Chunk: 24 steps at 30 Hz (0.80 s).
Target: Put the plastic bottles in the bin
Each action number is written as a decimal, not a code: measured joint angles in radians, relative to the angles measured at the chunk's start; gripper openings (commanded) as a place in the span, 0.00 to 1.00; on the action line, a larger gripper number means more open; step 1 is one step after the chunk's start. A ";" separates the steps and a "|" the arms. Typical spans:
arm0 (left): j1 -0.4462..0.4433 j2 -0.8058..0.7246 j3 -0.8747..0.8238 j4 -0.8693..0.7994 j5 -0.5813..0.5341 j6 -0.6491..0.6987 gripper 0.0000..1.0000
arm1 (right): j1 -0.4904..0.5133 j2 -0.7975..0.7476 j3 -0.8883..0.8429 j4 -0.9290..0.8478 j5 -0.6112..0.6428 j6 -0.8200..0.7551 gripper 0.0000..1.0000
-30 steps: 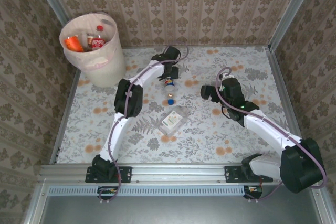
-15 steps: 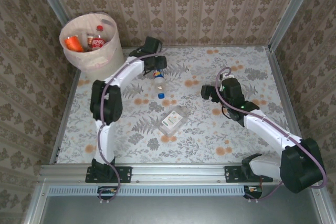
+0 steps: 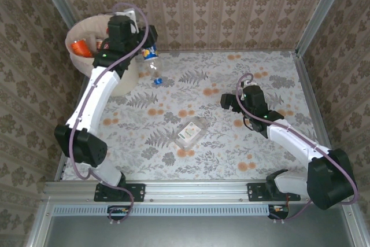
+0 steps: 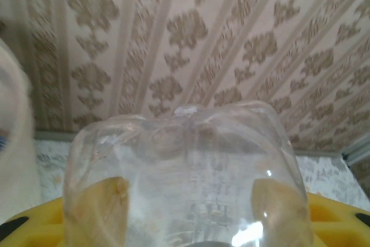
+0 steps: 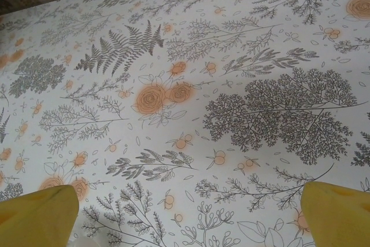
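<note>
Clearance matters here: your left jaws grip the blue-capped bottle [image 3: 153,69], hanging just beside the rim of the bin [image 3: 124,79], so carry it squarely over the opening before you release (your right jaws rest spread and empty above the surface [image 3: 231,154]).

Overhead camera looks down on the floral white tabletop [image 3: 231,143] from its near edge; right wrist camera shows the same surface close up; left wrist camera faces patterned beige wallpaper [image 4: 173,39]

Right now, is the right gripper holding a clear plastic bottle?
No: the right gripper is open, with flower-patterned table showing between its yellow fingers.
</note>
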 measured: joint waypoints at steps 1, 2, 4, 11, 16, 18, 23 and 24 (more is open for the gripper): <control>0.016 -0.014 0.000 0.011 0.001 0.006 0.54 | 0.000 0.001 0.000 0.000 0.000 0.000 1.00; 0.031 -0.026 0.004 0.018 0.002 0.014 0.54 | 0.000 0.001 0.000 0.000 0.000 0.000 1.00; 0.060 -0.034 0.028 0.017 0.002 0.029 0.54 | 0.000 0.001 0.000 0.000 0.000 0.000 1.00; 0.118 -0.057 0.071 0.056 -0.062 0.101 0.55 | 0.000 0.001 0.001 0.000 0.000 0.000 1.00; 0.201 -0.075 0.088 0.128 -0.142 0.117 0.55 | 0.000 0.003 0.002 0.001 0.000 0.001 1.00; 0.245 -0.076 0.093 0.160 -0.167 0.116 0.55 | 0.000 0.005 0.002 0.002 0.000 0.003 1.00; 0.337 -0.076 0.093 0.220 -0.226 0.091 0.55 | 0.000 0.011 0.002 0.004 0.000 0.003 1.00; 0.349 -0.075 0.093 0.231 -0.233 0.085 0.55 | 0.000 0.011 0.002 0.004 0.000 0.003 1.00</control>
